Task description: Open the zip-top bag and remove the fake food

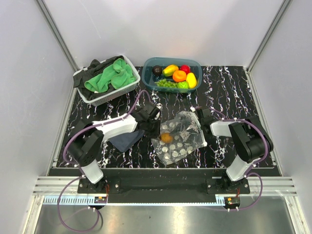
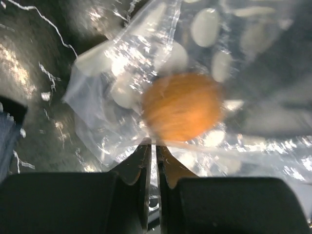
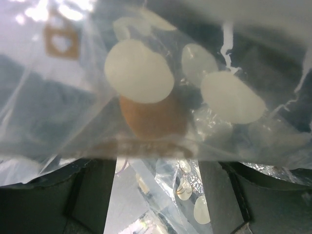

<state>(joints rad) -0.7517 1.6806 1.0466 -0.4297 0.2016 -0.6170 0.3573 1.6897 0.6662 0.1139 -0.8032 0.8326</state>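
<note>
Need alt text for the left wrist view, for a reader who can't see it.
An orange fake fruit sits inside the clear, white-dotted zip-top bag, slightly blurred. The fingers of the left gripper pinch the bag's near edge, over a black marbled table.

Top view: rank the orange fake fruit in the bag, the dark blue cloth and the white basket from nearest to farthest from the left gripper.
From the left gripper:
1. the orange fake fruit, inside the zip-top bag, just to the gripper's right.
2. the dark blue cloth, on the table beside the left arm, to the gripper's left.
3. the white basket, at the far left of the table.
</note>
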